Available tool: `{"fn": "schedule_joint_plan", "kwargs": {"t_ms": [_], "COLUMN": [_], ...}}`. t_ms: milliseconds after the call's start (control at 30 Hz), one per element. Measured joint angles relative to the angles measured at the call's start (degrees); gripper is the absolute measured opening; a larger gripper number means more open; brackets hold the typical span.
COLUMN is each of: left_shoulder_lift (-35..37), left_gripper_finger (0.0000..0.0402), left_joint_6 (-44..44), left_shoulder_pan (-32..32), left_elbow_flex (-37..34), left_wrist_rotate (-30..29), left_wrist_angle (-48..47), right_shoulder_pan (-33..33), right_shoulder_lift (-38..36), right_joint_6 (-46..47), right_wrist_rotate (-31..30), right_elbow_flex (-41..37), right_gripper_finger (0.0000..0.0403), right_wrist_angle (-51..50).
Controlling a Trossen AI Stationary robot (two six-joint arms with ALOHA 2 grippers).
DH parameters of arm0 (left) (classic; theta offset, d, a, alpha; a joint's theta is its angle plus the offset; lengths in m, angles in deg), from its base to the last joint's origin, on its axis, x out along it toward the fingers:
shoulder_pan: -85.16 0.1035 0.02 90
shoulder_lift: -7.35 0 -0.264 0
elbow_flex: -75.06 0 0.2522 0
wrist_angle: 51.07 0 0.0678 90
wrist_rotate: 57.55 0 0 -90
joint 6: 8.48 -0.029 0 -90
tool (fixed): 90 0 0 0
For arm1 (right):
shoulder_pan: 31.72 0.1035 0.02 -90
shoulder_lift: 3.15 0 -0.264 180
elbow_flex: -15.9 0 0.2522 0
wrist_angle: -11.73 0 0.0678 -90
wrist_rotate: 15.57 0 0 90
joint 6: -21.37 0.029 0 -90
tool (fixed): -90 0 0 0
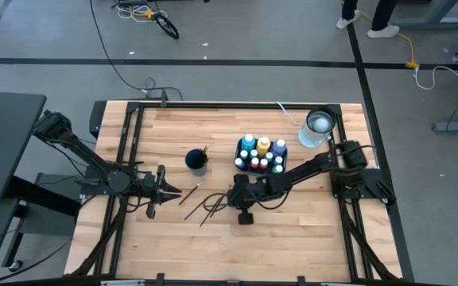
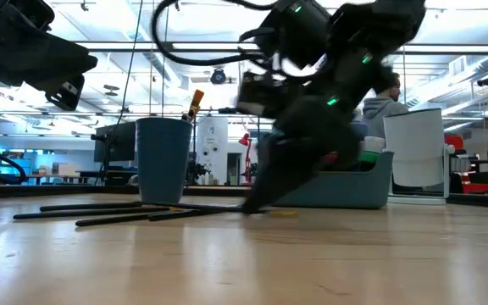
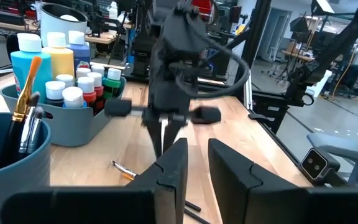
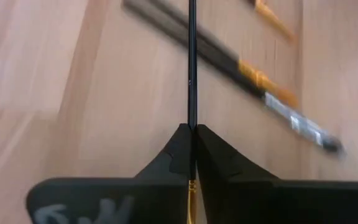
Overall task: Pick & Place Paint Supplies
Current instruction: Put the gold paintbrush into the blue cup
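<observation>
While lying flat on the wooden tabletop (image 1: 293,230) beside other brushes, running lengthwise straight out from the right gripper (image 4: 192,134), clenching fingers (image 4: 174,155) pinching the thin dark-handled paintbrush (image 4: 192,62).

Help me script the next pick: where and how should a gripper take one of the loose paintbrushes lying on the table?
Grip the thin dark handle mid-length, coming straight down from above with the fingers across its axis. The loose paintbrushes lie flat on the wooden table, so only a top-down pinch gets either side of a handle. The right gripper shows this, shut on a handle. Choose a brush lying apart from its neighbours.
</observation>
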State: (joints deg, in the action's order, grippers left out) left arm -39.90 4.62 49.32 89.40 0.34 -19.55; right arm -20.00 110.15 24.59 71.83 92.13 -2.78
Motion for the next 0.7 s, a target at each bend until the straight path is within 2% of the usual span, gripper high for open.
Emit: {"fn": "schedule_joint_plan", "kwargs": {"t_ms": [67, 300, 400, 600, 700], "left_shoulder_lift": [0.00, 0.02, 0.04, 0.13, 0.11], "left_gripper_finger": [0.0072, 0.0072, 0.0072, 0.0072, 0.0072], "left_joint_6": [-0.05, -0.46, -0.87, -5.64, -6.86], "left_shoulder_pan": [-0.02, -0.02, -0.02, 0.00, -0.02], "left_elbow_flex": [0.00, 0.00, 0.00, 1.31, 1.51], "left_wrist_rotate": [-0.01, -0.24, -2.60, -13.74, -17.78], "left_wrist_angle": [0.00, 0.78, 2.54, 6.08, 7.29], "right_shoulder_pan": [0.54, 2.76, 4.01, 6.13, 5.68], "right_shoulder_lift": [-2.71, -12.79, -14.70, -12.81, -11.73], "right_joint_6": [-1.77, -13.14, -23.76, -48.35, -64.28], "right_wrist_rotate": [-1.10, -14.99, -22.14, -35.41, -41.42], "right_elbow_flex": [0.00, 0.25, 3.43, 16.72, 20.59], "right_gripper_finger": [0.0006, 0.0004, 0.0003, 0.0002, 0.0002], "right_wrist_angle": [-0.73, -4.92, -7.09, -17.72, -17.24]}}
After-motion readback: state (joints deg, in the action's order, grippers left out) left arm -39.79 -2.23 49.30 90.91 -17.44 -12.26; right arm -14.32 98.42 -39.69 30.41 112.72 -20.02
